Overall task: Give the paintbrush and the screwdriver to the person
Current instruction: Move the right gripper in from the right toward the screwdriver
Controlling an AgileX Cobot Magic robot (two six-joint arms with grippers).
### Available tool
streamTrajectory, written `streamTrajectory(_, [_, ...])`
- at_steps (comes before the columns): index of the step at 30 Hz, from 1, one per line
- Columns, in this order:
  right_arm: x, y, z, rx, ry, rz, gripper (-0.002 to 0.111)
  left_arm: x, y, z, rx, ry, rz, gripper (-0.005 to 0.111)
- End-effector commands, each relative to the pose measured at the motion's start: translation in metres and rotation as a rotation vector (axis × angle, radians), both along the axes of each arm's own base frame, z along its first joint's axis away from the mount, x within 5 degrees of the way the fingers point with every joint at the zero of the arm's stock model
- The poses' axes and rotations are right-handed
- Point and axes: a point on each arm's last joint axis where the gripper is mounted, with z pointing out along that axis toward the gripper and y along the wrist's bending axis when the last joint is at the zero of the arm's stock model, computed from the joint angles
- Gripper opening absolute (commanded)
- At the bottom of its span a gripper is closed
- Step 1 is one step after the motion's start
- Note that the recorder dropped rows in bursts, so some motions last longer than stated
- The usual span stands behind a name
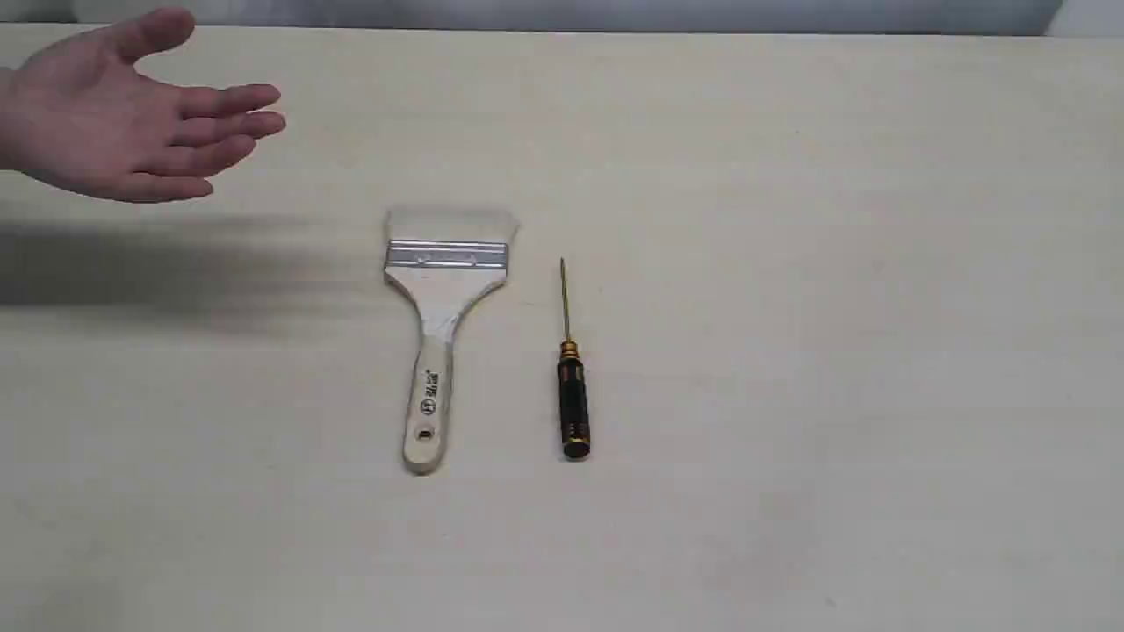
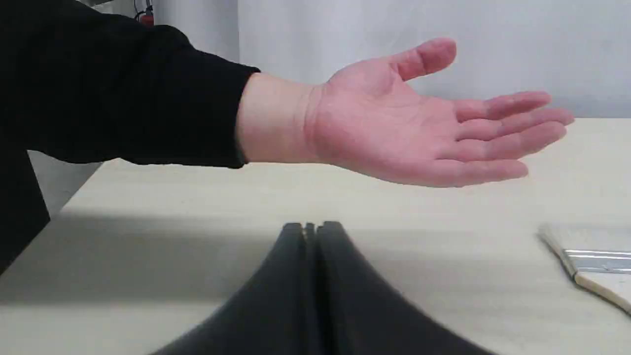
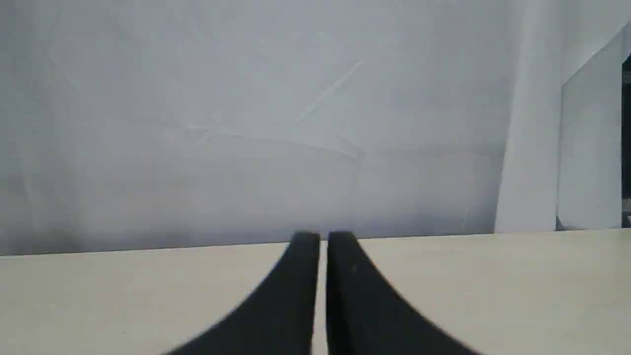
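While both tools lie flat on the table (image 1: 834,351), the paintbrush (image 1: 443,303) sits near its middle, pale bristles toward the far edge and wooden handle toward the near one. The screwdriver (image 1: 572,386) lies just beside it on the right of the exterior view, parallel and not touching, with its thin gold shaft pointing the same way. The brush looks light, with a stiff handle and soft bristles that would give under a pinch, so the narrow handle below the metal ferrule seems the surest place to take it. The screwdriver is slim and round and will probably roll or slip. Its black handle offers more to hold than the shaft, though it lies low against the surface. The person's hand (image 1: 132,114) waits palm up, fingers extended, above the far left of the table, well apart from both tools. The left gripper (image 2: 311,227) has its fingers pressed together with nothing between them and faces that hand. The right gripper (image 3: 323,237) shows only a sliver of gap, holds nothing and faces the far wall. Both would likely need to open before any pickup.
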Motion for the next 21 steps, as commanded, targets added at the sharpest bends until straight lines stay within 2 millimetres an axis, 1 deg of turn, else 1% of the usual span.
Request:
streamTrajectory(1, [-0.0004,-0.0001,-0.0013,0.012,0.003,-0.001,0.004,0.0001,-0.0005,0.0004,-0.006,-0.011,-0.006,0.0])
streamTrajectory(8, [-0.0004,0.0,-0.0013,0.041,0.002,0.002,0.004,0.0001,-0.0004,0.0006,-0.002,-0.013,-0.006,0.0])
streamTrajectory(12, [-0.0004,-0.0001,-0.0005,0.145,-0.009,0.009,0.004,0.0001,-0.0004,0.0004,-0.002,-0.012,-0.006,0.0])
streamTrajectory(16, [-0.0006,0.0,0.0008,0.196,-0.025,0.018,0.006,0.0001,-0.0004,0.0004,-0.002,-0.012,-0.006,0.0])
streamTrajectory(17, [-0.0006,0.0005,0.0015,0.201,-0.032,0.03,0.008,0.0001,-0.0004,0.0004,-0.002,-0.012,-0.006,0.0])
streamTrajectory(19, [-0.0009,0.0027,0.0044,0.21,-0.059,0.08,0.016,0.0001,-0.0004,0.0004,-0.002,-0.012,-0.006,0.0])
streamTrajectory(21, [-0.0017,0.0059,0.0082,0.215,-0.094,0.151,0.028,0.0001,-0.0004,0.0004,-0.002,-0.012,-0.006,0.0])
